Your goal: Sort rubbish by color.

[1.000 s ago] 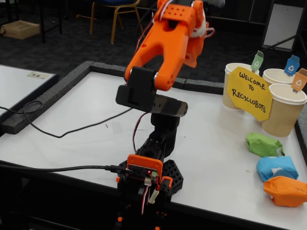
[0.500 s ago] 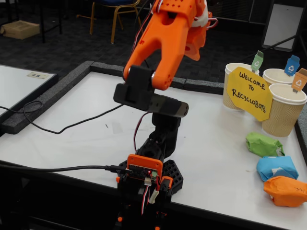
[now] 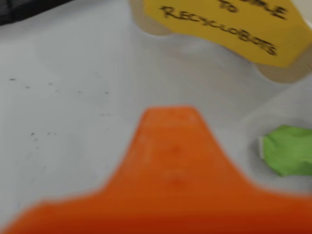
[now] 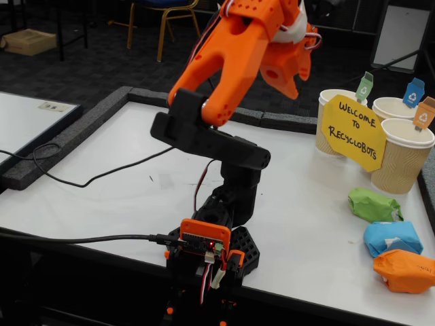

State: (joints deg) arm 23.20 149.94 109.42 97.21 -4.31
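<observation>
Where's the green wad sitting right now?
In the fixed view the green wad lies on the table at the right, just in front of the yellow sign and cups, with the blue wad next toward the camera.

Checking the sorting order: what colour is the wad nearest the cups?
Green, clearest in the fixed view.

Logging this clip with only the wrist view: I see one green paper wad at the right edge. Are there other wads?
Observer: Yes. In the fixed view a blue wad and an orange wad lie in a row with the green wad.
Operator: Any sorted yet?
Observer: All three lie on the table, in front of three paper cups.
Operator: Anything reaching for them?
Observer: No, the gripper is high above the table.
</observation>
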